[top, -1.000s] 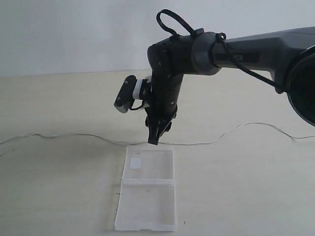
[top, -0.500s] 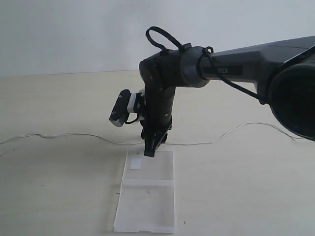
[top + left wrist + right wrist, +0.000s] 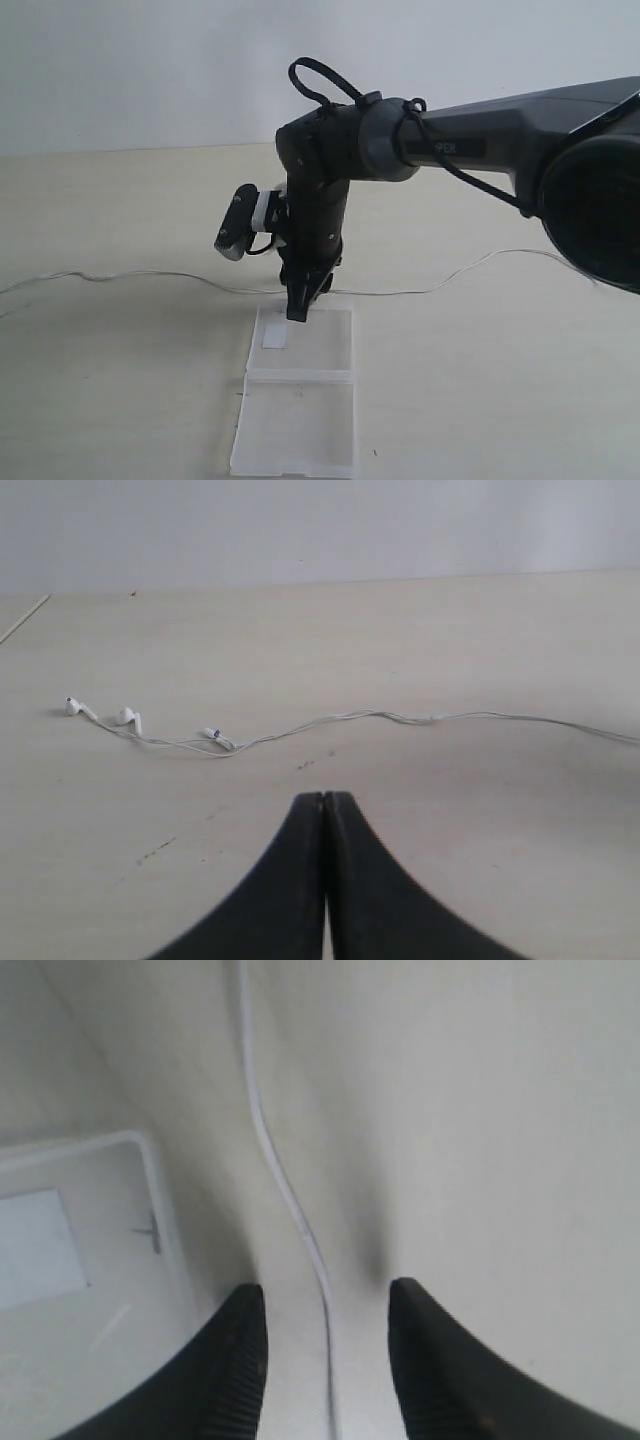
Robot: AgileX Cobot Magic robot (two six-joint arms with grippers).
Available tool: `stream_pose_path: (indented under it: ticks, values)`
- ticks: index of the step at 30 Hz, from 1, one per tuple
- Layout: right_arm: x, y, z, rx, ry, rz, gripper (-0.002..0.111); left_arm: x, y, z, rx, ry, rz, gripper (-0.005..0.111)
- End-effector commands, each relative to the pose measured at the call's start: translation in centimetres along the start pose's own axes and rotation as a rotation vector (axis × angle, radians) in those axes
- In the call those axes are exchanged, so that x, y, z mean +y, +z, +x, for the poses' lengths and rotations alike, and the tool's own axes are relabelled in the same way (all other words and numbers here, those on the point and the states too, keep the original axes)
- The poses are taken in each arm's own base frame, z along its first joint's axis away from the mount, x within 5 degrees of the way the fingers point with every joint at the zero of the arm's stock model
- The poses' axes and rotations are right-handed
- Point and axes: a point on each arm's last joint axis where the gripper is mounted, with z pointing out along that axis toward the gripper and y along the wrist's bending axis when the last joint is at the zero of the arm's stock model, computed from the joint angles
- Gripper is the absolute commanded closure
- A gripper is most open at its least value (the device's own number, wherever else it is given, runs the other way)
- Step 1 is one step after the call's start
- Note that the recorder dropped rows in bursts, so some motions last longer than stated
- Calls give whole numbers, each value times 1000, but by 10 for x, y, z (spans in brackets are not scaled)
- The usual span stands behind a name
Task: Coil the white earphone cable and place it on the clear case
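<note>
Closest, clear case (image 3: 310,420): it lies open in the lower middle of the exterior view, both halves flat on the worktop (image 3: 120,400), with a small white label (image 3: 273,338) in the far half. Nothing rests on it yet.
Right tool (image 3: 297,308): it hangs point-down over the case's far edge, near the middle of the frame. Its jaws stand partly apart and have hold of nothing.
White earphone cable (image 3: 150,274): it runs uncoiled across the worktop just beyond the case, from the left edge of the frame to the right. In the right wrist view the cable (image 3: 290,1200) passes between the two fingers (image 3: 235,1360), just beside the case rim.
Step in hand: to my eye, the first pinch on the wire.
Doing it well: keep the wire centred between the fingers and come straight down. Stay clear of the case rim so you do not nudge it. Close only once the tips reach the worktop, since so thin a wire can slip out.
Left tool (image 3: 325,798): its jaws are pressed together and empty.
Farthest, earbuds (image 3: 128,716) and plug (image 3: 212,733): they lie at the left of the left wrist view.
</note>
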Motion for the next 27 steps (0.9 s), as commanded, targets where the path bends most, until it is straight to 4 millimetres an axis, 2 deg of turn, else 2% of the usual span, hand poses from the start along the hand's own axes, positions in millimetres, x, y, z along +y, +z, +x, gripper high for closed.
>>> stream_pose_path:
  ticks: [1,5,10,16,19,27]
  values:
    - [3,19,1,18,-13,-12,68,0,0,0,-11,-1,-1,107]
    - [4,26,2,28,-16,-18,73,0,0,0,-11,-1,-1,107]
    - [6,31,4,44,-22,-25,107,0,0,0,-11,-1,-1,107]
    - [-1,28,8,94,-94,41,108,0,0,0,-11,-1,-1,107]
    - [-9,16,9,113,-109,113,108,0,0,0,-11,-1,-1,107]
    - [-28,-52,-8,-30,17,216,108,0,0,0,-11,-1,-1,107]
